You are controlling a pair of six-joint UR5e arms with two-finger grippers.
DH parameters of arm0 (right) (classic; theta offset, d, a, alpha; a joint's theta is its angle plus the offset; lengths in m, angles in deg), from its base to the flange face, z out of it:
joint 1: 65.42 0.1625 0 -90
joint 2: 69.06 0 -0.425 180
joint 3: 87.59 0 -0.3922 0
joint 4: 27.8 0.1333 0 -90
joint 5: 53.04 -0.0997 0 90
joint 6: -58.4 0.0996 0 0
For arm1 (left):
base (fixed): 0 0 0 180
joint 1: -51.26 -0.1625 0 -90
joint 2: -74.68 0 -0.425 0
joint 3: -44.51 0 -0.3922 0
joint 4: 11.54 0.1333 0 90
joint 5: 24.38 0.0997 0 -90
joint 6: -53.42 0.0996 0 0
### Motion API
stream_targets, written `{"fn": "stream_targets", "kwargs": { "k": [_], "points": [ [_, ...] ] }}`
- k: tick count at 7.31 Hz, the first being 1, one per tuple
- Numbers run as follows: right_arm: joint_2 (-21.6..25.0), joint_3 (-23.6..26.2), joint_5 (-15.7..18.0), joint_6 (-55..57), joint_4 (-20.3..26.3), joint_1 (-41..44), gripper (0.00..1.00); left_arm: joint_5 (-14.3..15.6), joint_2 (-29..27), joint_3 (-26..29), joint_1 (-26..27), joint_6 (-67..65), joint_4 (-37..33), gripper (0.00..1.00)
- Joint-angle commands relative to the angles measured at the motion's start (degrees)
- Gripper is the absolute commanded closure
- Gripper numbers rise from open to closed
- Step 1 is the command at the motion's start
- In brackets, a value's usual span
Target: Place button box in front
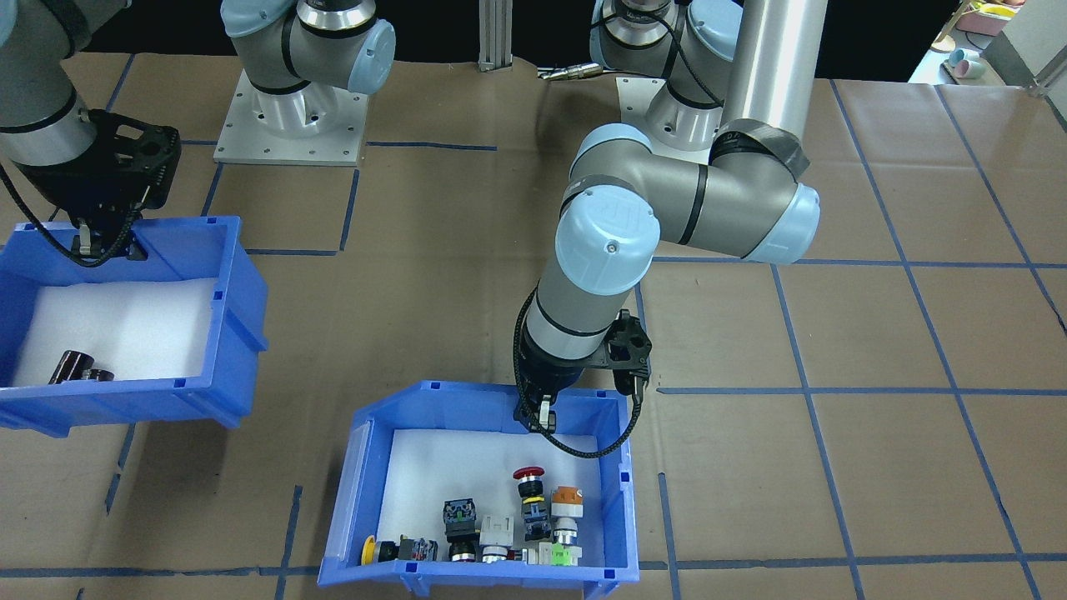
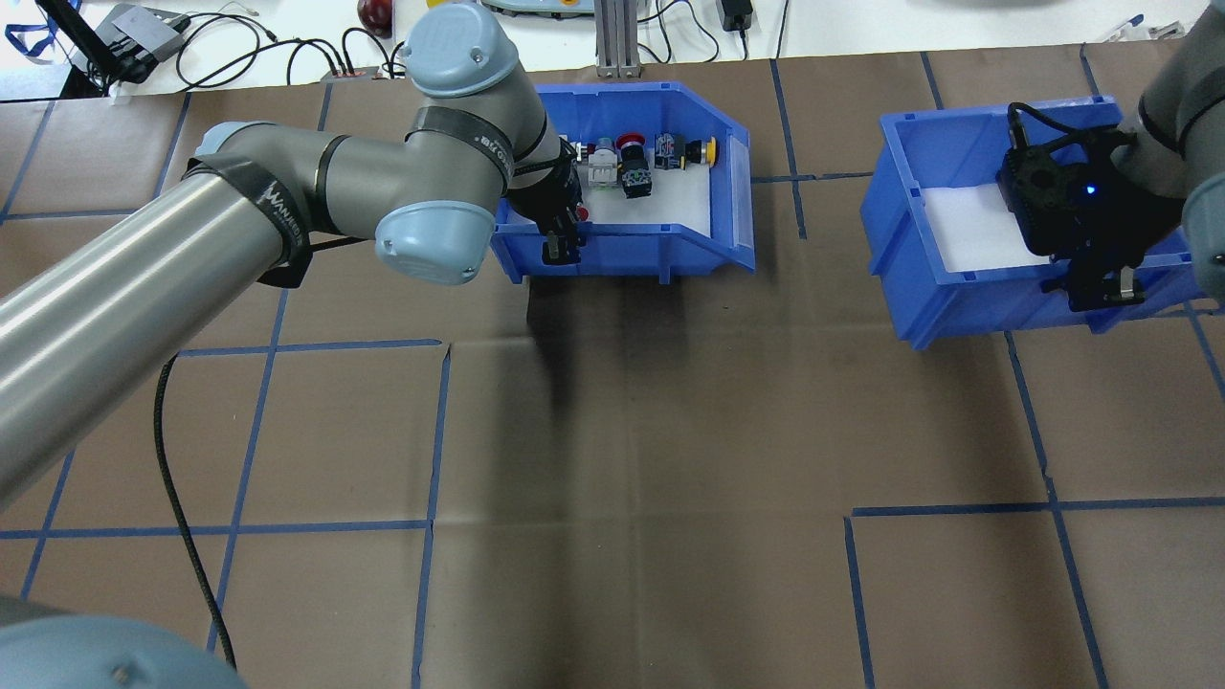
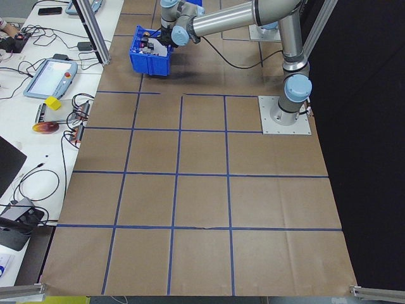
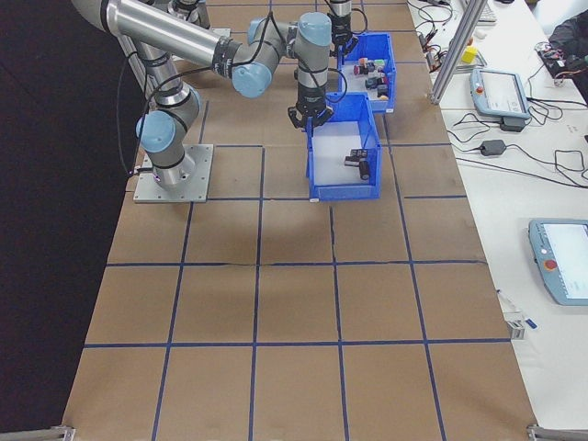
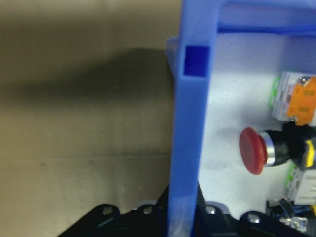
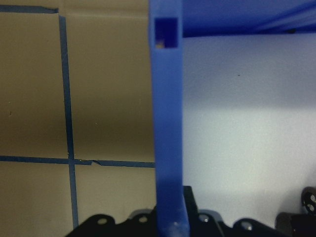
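Two bins: a button box (image 1: 479, 492) at lower centre of the front-facing view and a second bin (image 1: 125, 325) at its left edge; both are blue moulded plastic, open-topped, lined with white foam.
Tabletop (image 2: 670, 459): brown paper sheets, matte, gridded with blue tape; the seams may snag a bin that is dragged, by my reading.
Where the box is: in the overhead view it stands at upper centre, along the far edge, well apart from the second bin at upper right.
Left claw (image 1: 542, 414): clenched on the button box's back wall, which runs between its fingers in the left wrist view.
Right claw (image 1: 98, 242): clenched on the second bin's back wall, shown the same way in the right wrist view.
Risk, tipping: a thin-wall pinch at one edge leaves the box's weight hanging off-centre; it could pivot or slip out if lifted fast.
Risk, spilling: the switches (image 1: 508, 521) lie loose on smooth foam near the front wall; a steep tilt that way would probably roll them out.
Red mushroom button (image 5: 254, 150): glossy dome on a metal collar, lying on its side.
Dark cylinders (image 1: 77, 367): shiny, loose, likely to roll.
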Motion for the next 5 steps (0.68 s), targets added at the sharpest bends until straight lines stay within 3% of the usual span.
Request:
{"fn": "stream_targets", "kwargs": {
  "k": [1, 4, 5],
  "points": [
    [0.0, 2.6, -0.1, -2.0, -2.8, -0.1, 0.91, 0.5, -1.6, 2.2, 0.4, -1.5, -0.4, 0.84],
    [0.0, 4.7, -2.0, -1.8, -3.7, -1.0, 0.91, 0.4, 0.2, 1.8, 0.8, -1.4, -6.5, 0.76],
    [0.0, 4.8, -1.9, -1.1, -3.7, -1.0, 0.91, 0.7, -0.2, 1.8, 0.6, -1.2, -6.6, 0.6]
  ]
}}
